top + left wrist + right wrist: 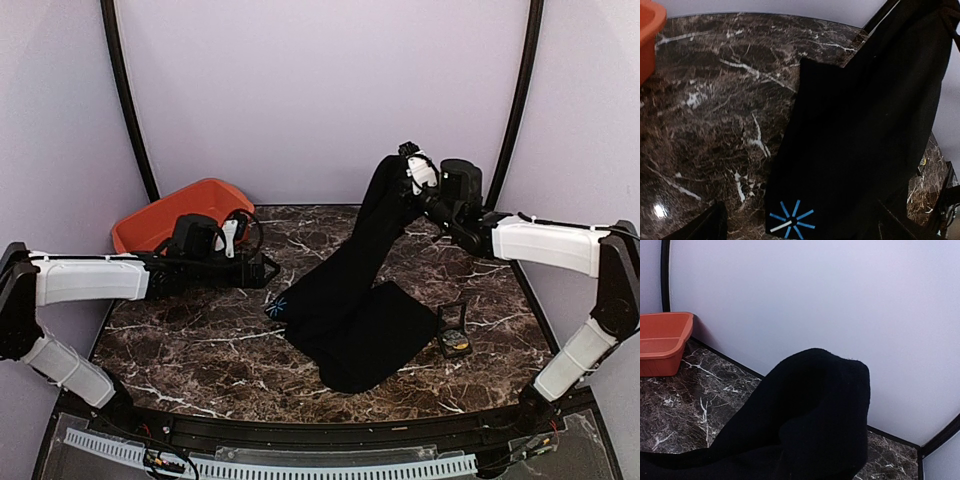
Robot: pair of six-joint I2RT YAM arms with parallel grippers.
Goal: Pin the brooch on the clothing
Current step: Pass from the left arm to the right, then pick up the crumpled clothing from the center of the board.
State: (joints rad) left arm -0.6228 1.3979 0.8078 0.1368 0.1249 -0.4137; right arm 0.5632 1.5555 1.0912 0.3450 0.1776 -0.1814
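The black T-shirt [810,410], pinched aloft at one o'clock by the right gripper [405,172], may slip loose or sweep the brooch [456,346] at four o'clock; left gripper [265,270] spread at nine.

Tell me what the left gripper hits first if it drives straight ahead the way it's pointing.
Most likely the black T-shirt, around its light-blue starburst print. The left gripper, jaws open, faces that draped cloth with only bare tabletop between. Depth is hard to judge.
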